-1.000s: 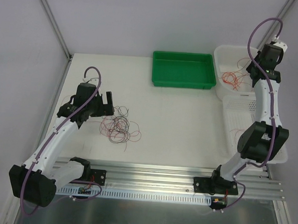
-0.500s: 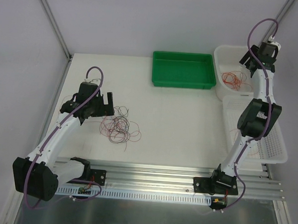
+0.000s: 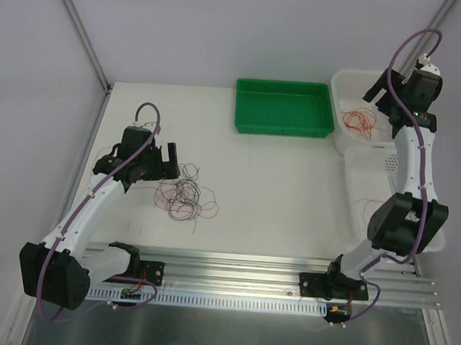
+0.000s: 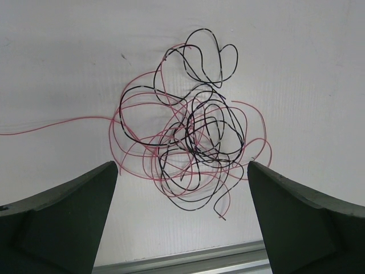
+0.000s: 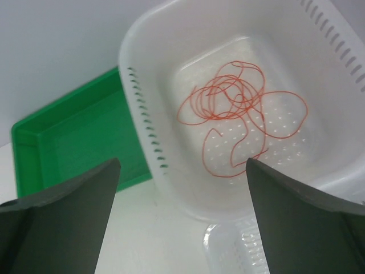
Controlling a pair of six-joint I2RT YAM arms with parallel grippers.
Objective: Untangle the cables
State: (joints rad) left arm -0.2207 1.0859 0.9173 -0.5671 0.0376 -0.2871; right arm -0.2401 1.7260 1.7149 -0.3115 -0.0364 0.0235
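The left gripper [image 4: 182, 171] gapes over tangled cables [image 4: 194, 142], one red strand [image 4: 57, 125] cut off; the right gripper [image 5: 182, 162] gapes empty above the white basket [image 5: 142, 114].

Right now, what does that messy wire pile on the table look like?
The pile is thin red and black wires, looped into one loose knot, lying flat on the white table. One red end trails off alone. Only the table touches it; the open left tool hangs near, not gripping.
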